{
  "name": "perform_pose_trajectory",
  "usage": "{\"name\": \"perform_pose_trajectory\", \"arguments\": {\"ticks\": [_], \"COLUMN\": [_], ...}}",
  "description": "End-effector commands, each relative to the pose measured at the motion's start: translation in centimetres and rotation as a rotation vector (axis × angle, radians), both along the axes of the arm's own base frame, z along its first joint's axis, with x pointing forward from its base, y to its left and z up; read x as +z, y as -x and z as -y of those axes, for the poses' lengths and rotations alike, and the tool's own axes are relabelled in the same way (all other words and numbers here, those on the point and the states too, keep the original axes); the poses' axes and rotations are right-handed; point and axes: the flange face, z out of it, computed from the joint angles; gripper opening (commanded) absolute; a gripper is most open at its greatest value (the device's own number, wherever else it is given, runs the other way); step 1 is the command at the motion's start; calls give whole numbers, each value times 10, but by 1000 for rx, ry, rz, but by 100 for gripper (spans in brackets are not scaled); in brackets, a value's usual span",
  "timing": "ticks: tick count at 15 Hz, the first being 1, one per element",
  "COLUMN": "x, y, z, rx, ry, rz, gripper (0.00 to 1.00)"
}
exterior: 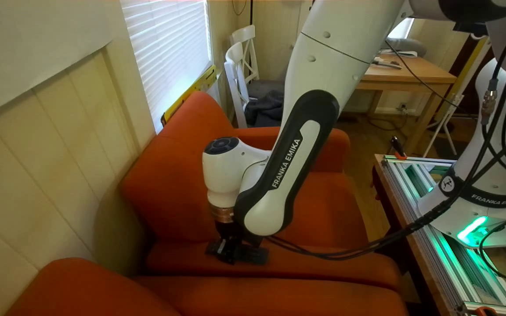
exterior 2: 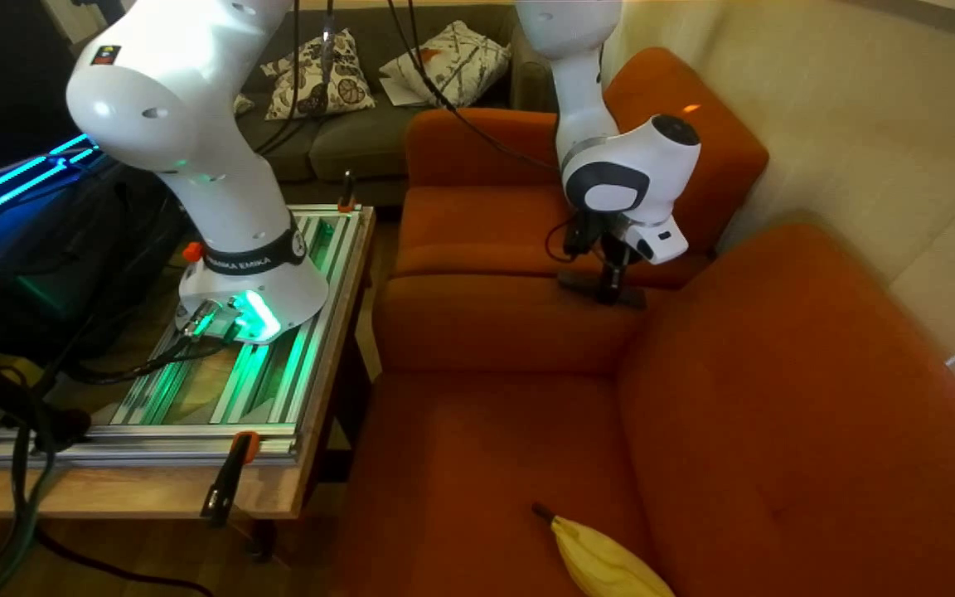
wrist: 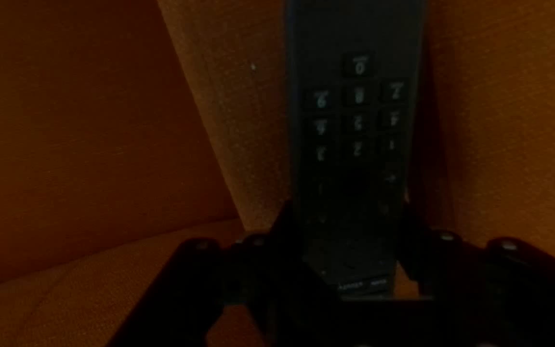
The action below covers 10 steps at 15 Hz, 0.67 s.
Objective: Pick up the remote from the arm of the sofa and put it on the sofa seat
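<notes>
The remote (wrist: 354,120) is a slim black bar with number keys, close up in the wrist view. It also shows as a dark flat bar in both exterior views (exterior: 253,255) (exterior 2: 582,286). My gripper (wrist: 347,221) has a finger against each long side of the remote and is shut on it. The gripper (exterior: 228,252) points down over the arm of the sofa (exterior 2: 486,323). I cannot tell whether the remote touches the arm. The sofa seat (exterior 2: 469,228) (exterior: 327,206) lies beyond the arm, lower than it; it also shows behind my arm.
A yellow banana (exterior 2: 602,560) lies on a nearer orange-red cushion (exterior 2: 477,473). Tall back cushions (exterior 2: 809,398) (exterior: 169,188) stand along the wall. The robot's base stands on a metal-framed table (exterior 2: 312,489). Cables (exterior: 345,254) hang from my arm.
</notes>
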Motion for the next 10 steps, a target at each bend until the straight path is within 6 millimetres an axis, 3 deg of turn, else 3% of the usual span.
{"name": "perform_pose_trajectory", "arguments": {"ticks": [1,6,10], "x": [-3,11,18], "y": [-5,1,8], "z": [-5,6,36], "rx": [-13,-59,-163], "ry": [-8,-9,1], "rz": [-5,-57,-65], "gripper": [24,24,24]}}
